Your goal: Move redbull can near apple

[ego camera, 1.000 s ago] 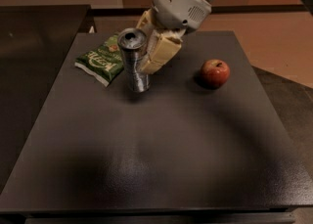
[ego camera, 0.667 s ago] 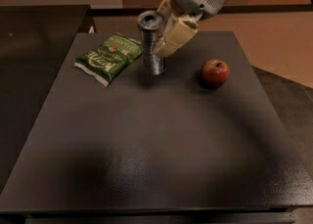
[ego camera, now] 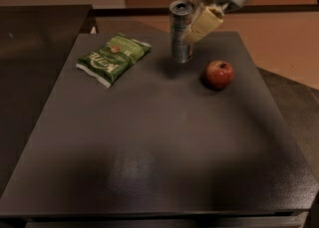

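The pincer (ego camera: pixel 195 23), reaching in from the upper right, grips the upright redbull can (ego camera: pixel 180 33) near the far edge of the worktop (ego camera: pixel 149 152). The apple (ego camera: pixel 218 74) sits close by on the right, not touching the can. A green snack bag (ego camera: pixel 113 57) lies to the left. Bare worktop stretches to the near edge.

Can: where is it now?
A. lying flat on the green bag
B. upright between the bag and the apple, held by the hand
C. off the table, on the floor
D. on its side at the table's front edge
B: the can is upright between the bag and the apple, with the hand gripping it from the upper right.
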You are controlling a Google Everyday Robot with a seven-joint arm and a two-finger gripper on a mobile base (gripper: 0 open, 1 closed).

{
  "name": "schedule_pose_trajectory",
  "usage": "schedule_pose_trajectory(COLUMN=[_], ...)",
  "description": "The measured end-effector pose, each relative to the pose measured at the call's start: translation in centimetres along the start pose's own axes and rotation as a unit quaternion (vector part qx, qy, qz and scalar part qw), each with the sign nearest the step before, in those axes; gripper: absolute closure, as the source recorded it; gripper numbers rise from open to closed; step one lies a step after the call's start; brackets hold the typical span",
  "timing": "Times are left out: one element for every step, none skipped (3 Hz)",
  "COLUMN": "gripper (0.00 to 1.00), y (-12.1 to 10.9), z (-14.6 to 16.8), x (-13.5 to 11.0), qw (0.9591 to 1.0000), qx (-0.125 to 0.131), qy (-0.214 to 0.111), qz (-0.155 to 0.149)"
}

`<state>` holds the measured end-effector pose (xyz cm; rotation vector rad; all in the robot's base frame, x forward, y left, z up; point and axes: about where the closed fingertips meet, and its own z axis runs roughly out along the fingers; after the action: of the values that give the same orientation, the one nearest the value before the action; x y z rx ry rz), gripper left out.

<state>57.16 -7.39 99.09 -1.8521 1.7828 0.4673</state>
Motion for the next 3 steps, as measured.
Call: schedule_pose_trajectory(gripper=[1.0,1.0,1.0], y=[-1.2,-1.9,-2.3], z=[0.3,1.1,2.2], x=[2.2,3.7,4.6], qw=[0.9992,0.9975,0.996], qx=[0.002,-0.001,-0.007], qy=[-0.001,-0.005,-0.013], qz=[0.04,0.07,0.088])
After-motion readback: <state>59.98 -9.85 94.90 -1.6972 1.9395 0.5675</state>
